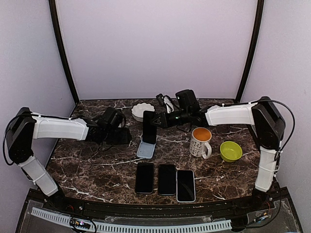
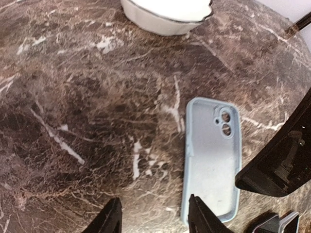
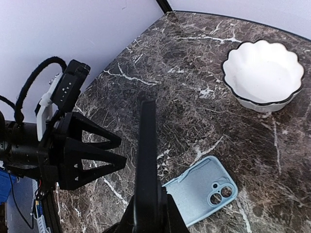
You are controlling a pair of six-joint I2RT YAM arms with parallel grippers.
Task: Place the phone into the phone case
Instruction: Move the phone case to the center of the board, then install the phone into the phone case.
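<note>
A black phone (image 1: 149,127) stands upright on edge, its lower end over the near end of the light blue phone case (image 1: 146,149). My right gripper (image 1: 158,119) is shut on the phone from the right. In the right wrist view the phone (image 3: 147,155) rises edge-on out of that gripper (image 3: 148,221), with the case (image 3: 201,189) lying inner side up just beside it. My left gripper (image 1: 124,136) hovers left of the case. The left wrist view shows this gripper (image 2: 154,219) open and empty, one fingertip (image 2: 200,216) at the edge of the case (image 2: 211,155).
Three dark phones (image 1: 166,179) lie in a row near the front edge. A white mug (image 1: 200,141) and a green bowl (image 1: 230,151) stand right of the case. A white scalloped bowl (image 1: 142,111) sits behind it.
</note>
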